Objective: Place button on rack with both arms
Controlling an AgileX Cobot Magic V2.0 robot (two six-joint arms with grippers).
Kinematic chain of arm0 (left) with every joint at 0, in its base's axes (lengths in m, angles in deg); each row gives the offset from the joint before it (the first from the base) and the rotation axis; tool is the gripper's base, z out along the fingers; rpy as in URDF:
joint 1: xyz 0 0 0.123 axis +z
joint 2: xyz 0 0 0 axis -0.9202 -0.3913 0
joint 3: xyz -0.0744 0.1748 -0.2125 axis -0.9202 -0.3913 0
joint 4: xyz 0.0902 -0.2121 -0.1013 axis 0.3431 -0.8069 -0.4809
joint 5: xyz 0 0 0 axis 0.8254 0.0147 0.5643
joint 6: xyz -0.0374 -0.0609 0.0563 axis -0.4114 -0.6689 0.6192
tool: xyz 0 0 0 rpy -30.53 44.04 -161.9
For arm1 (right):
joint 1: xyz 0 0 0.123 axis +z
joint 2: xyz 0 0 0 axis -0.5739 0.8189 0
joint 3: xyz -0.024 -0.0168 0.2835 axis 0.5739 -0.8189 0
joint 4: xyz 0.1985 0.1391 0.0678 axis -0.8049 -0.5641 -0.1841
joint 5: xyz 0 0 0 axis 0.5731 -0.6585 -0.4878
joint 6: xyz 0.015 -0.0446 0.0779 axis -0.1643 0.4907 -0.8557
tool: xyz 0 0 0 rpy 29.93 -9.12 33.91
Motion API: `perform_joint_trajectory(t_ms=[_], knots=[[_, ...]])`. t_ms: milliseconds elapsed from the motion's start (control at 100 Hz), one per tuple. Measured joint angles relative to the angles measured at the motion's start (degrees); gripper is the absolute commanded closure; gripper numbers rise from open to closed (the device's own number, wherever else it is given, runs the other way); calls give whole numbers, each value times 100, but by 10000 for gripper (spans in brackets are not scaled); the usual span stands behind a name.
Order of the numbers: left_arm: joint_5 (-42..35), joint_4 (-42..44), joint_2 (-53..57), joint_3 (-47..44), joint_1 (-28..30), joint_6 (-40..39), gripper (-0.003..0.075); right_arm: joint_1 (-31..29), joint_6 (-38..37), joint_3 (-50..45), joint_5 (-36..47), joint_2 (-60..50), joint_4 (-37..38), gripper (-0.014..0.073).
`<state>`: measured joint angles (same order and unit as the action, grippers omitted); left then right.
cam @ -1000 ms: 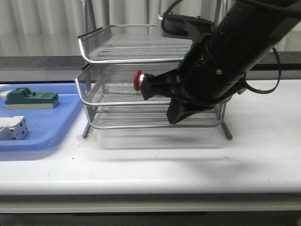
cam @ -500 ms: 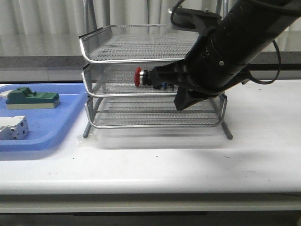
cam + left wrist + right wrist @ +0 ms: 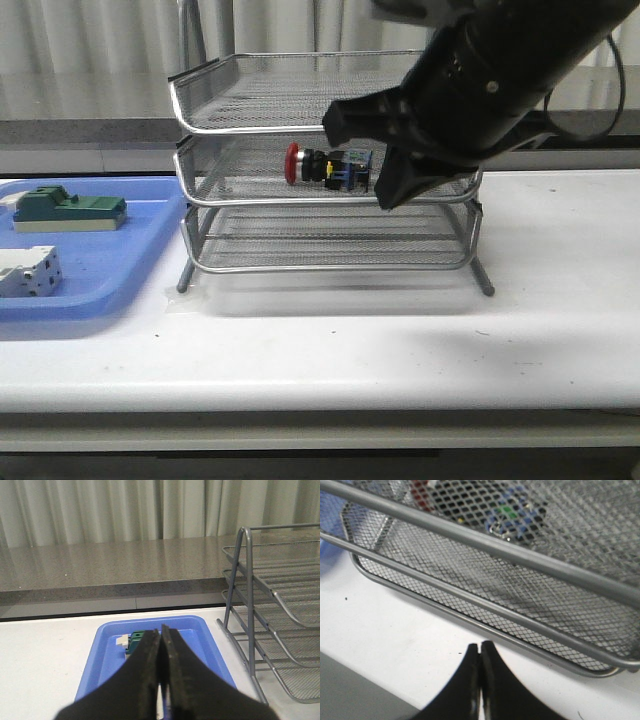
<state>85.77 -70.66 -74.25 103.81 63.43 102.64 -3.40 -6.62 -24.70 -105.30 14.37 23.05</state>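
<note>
Button resting in the middle tier of the rack.
The rack (image 3: pixel 325 165) stood on the white table (image 3: pixel 400 340); the button (image 3: pixel 328 167) lay on its side in the middle tier — red head toward the blue tray (image 3: pixel 110 265). Right gripper (image 3: pixel 479 652) and left gripper (image 3: pixel 159 639) each had fingers pressed together, holding nothing.
</note>
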Motion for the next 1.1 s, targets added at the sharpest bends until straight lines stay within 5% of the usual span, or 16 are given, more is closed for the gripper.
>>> perform_joint_trajectory(t_ms=[750, 1100], knots=[[0, 0, 0, 0, 0, 0, 741, -1736, 0, -1931, -479, -4246, 767, 652], [0, 0, 0, 0, 0, 0, 741, -2033, 0, -3037, -736, -6720, 1110, 652]])
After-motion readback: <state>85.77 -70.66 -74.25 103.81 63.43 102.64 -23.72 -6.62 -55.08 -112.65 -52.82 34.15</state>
